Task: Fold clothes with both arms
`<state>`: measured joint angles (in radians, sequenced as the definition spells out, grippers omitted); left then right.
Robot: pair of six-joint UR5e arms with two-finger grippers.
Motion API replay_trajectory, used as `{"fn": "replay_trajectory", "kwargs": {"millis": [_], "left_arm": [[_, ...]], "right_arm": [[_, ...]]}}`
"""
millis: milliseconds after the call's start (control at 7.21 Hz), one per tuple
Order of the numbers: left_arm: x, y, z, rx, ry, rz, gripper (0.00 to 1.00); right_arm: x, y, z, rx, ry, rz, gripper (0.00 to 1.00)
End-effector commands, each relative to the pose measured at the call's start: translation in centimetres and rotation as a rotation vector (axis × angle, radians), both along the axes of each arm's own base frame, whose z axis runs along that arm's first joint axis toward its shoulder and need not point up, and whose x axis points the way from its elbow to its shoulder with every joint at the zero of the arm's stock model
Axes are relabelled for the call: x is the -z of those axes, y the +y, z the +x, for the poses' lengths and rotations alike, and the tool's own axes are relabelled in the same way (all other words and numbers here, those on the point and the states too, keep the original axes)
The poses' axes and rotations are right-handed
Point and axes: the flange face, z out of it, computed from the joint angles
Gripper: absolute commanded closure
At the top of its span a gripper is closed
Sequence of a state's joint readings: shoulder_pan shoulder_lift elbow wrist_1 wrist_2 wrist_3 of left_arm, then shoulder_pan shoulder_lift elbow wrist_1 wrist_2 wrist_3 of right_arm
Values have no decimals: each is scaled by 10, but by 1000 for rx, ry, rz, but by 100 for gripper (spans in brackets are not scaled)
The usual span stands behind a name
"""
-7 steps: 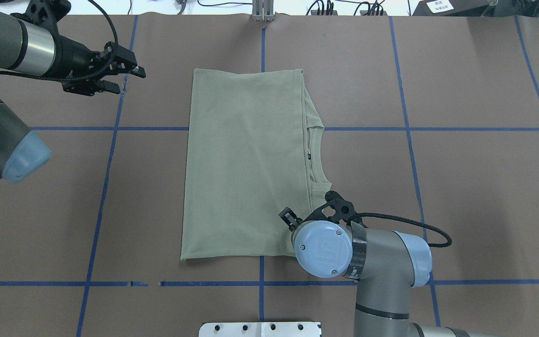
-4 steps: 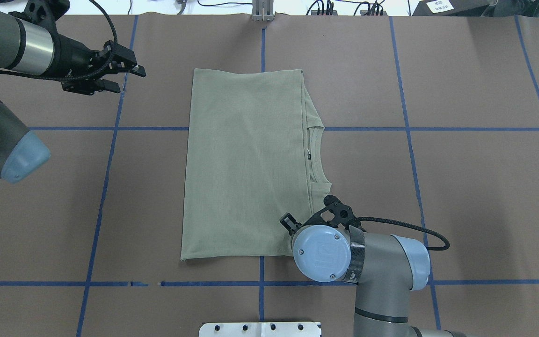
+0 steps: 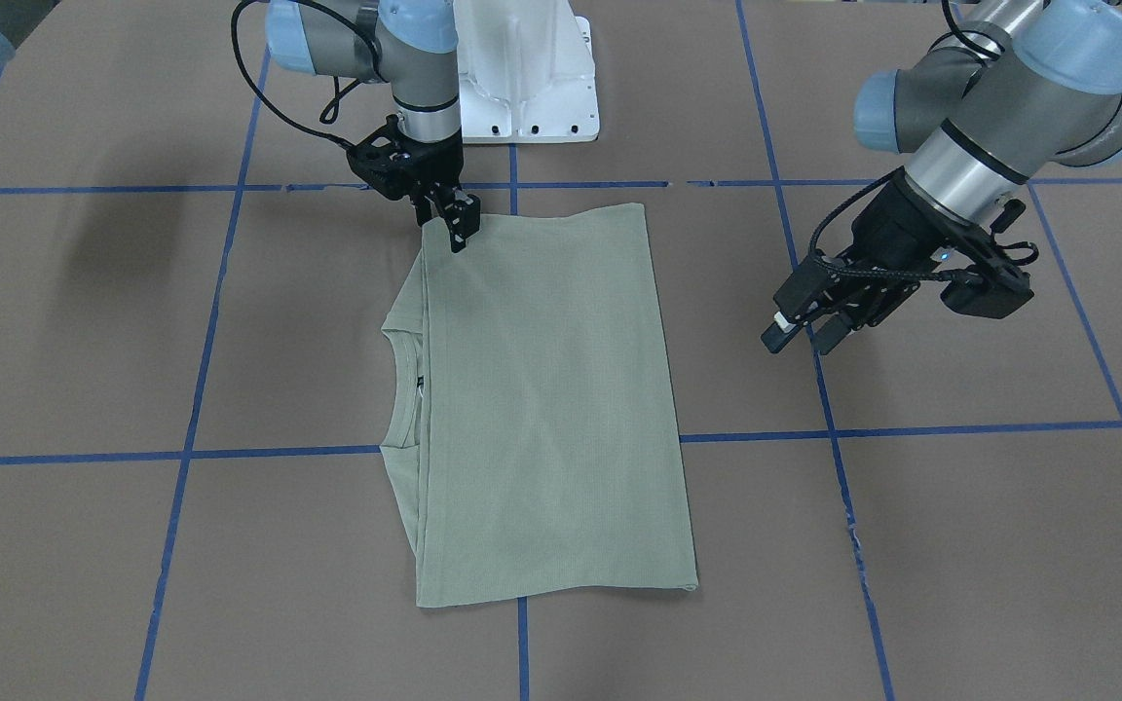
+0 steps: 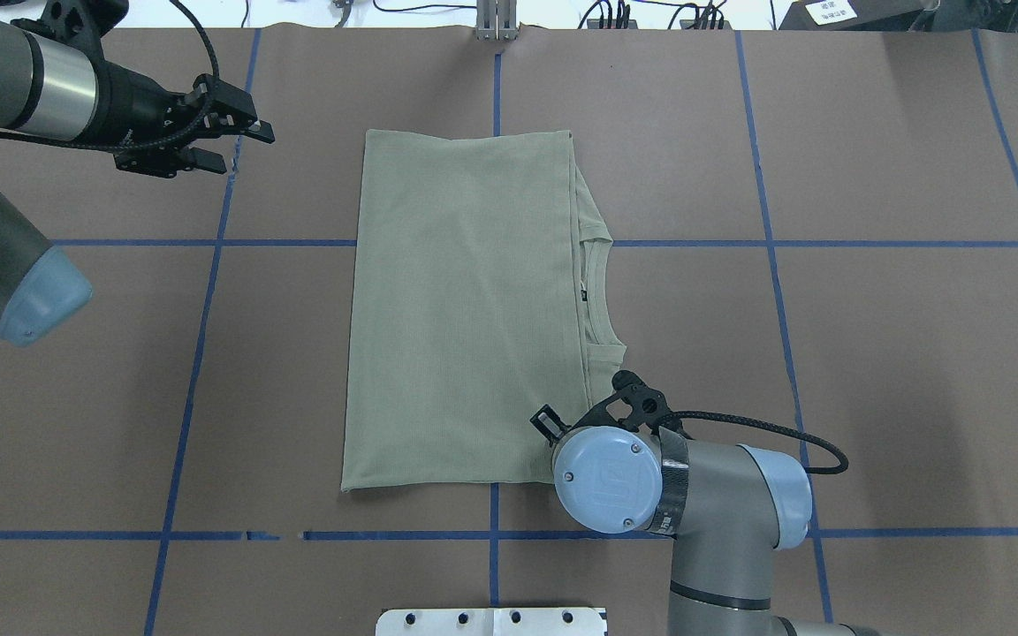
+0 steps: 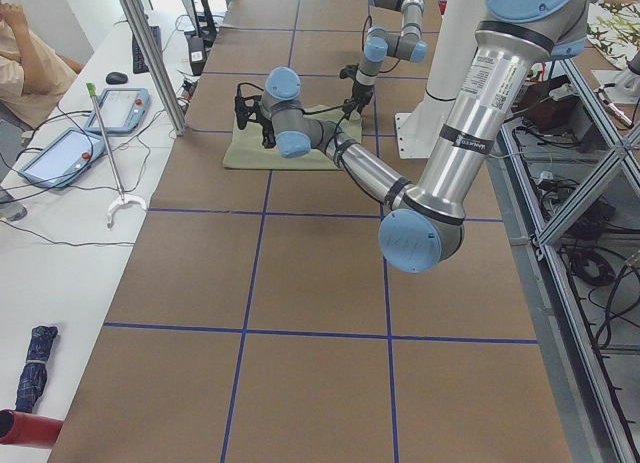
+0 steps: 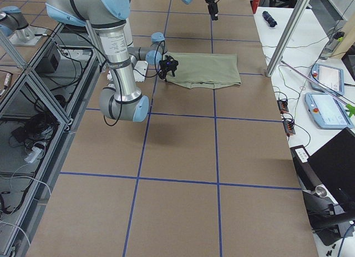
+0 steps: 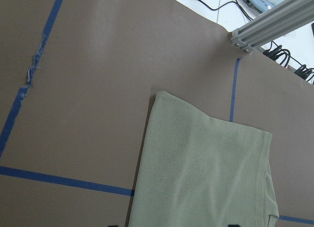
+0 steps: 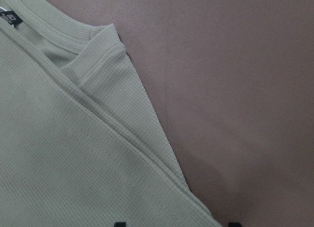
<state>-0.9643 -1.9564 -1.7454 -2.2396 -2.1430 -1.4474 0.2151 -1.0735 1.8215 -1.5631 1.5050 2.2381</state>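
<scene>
STEP: pre-grasp before another fold | CLOTH: sage-green long-sleeved knit shirt [image 4: 465,309] flat, folded rectangular, mid brown-paper bench [image 4: 871,353] | RIGHT: black two-finger right gripper [image 3: 459,234] over near collar-side corner, fingers apart | LEFT: black two-finger left gripper [image 4: 248,150] beside the far edge, clear of cloth, fingers apart | NEXT: likely right pinches all layers, left reaches the far corner

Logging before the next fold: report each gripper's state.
Left gripper: open, empty, away from the shirt.
Right gripper: open, poised at the shirt's near corner.
</scene>
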Motion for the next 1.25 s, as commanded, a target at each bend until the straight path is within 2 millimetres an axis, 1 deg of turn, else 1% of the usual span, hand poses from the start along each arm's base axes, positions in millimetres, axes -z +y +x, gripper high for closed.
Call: {"fn": "replay_trajectory", "kwargs": {"millis": [0, 139, 277, 416, 555, 694, 971, 1110], "left_arm": [[0, 0, 0, 1, 0, -1, 21], [0, 0, -1, 2, 0, -1, 21], [0, 0, -1, 2, 1, 0, 21], [-15, 8, -5, 2, -13, -15, 21], [-12, 11, -8, 2, -8, -9, 21], [-11, 11, -8, 2, -7, -8, 21], [-11, 12, -8, 0, -5, -10, 21], [1, 19, -9, 12, 34, -50, 21]], "right_arm": [[-2, 0, -1, 1, 4, -2, 46], [-1, -1, -1, -1, 2, -3, 67], [0, -2, -1, -2, -1, -3, 92], [0, -2, -1, 1, -1, -1, 100], [1, -5, 1, 0, -3, 1, 100], [4, -12, 7, 1, -12, -10, 100], [15, -19, 15, 3, -40, -27, 100], [28, -16, 32, 5, -71, -27, 100]]}}
